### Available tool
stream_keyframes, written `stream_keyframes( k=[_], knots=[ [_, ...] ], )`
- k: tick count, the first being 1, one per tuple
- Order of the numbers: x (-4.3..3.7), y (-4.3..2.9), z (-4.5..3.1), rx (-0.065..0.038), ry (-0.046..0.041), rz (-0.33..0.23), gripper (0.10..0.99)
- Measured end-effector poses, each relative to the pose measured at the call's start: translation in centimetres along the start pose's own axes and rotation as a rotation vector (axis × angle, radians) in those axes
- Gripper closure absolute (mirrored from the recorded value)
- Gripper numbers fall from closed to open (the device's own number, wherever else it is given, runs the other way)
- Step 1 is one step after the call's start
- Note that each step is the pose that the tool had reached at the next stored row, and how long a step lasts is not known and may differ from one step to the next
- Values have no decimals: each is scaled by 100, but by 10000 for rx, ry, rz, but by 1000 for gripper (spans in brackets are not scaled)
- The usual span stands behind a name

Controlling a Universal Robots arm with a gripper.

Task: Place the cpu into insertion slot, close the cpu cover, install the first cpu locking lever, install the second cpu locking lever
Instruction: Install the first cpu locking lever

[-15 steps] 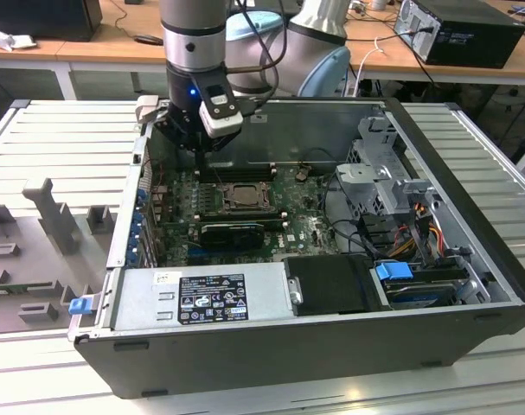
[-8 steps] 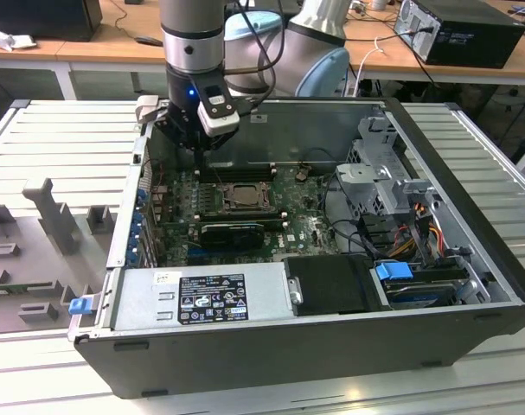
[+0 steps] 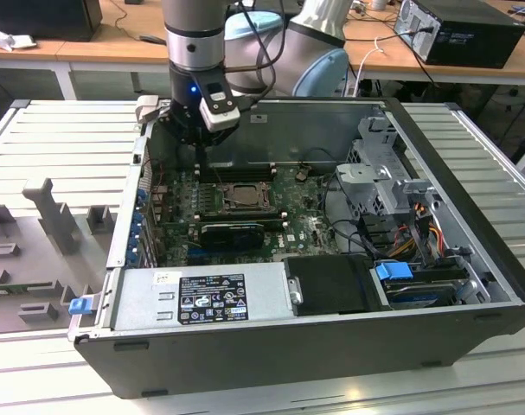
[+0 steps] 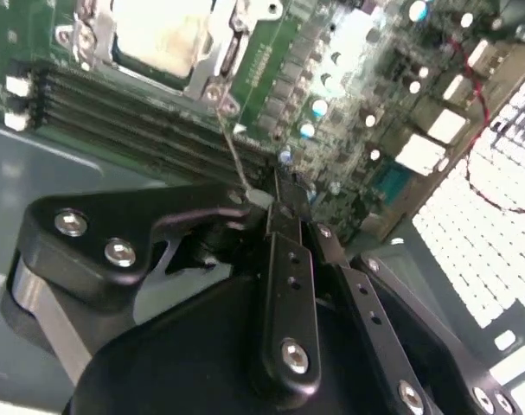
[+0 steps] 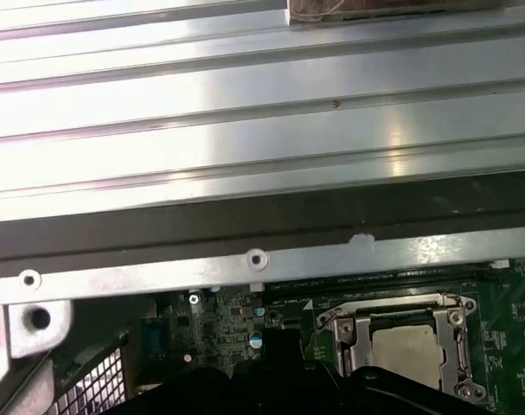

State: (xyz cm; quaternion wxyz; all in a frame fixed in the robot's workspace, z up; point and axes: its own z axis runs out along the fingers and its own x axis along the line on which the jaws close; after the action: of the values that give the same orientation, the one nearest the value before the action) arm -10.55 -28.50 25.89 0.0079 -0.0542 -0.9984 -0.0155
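Open computer case (image 3: 470, 285) on a ribbed table (image 3: 63, 130) — blue latch (image 3: 79, 304) at its corner.

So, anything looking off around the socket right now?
Nothing stands out. The cpu sits flat and square in the insertion slot, with the cpu cover down around it. The gripper is shut on a thin lever beside the socket.

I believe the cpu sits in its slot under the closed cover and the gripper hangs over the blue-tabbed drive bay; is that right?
Not quite. The exterior view shows the gripper over the motherboard beside the insertion slot, not the drive bay. The cpu does lie under the cpu cover.
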Motion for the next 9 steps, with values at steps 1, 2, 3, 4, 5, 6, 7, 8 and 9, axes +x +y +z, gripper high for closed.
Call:
stream_keyframes(
  k=[1,2,3,4,5,6,7,8,9],
  knots=[
    [-24,3,2,-1,4,1,980],
    [-77,8,8,-1,0,3,980],
    [-97,10,12,-1,1,0,980],
    [-148,15,19,0,1,0,980],
    [-171,18,24,-1,1,1,980],
    [-212,22,29,-1,1,2,980],
    [-244,25,35,-1,1,-1,980],
    [-277,29,41,1,0,1,980],
    [-326,33,49,4,0,2,980]
  ],
)
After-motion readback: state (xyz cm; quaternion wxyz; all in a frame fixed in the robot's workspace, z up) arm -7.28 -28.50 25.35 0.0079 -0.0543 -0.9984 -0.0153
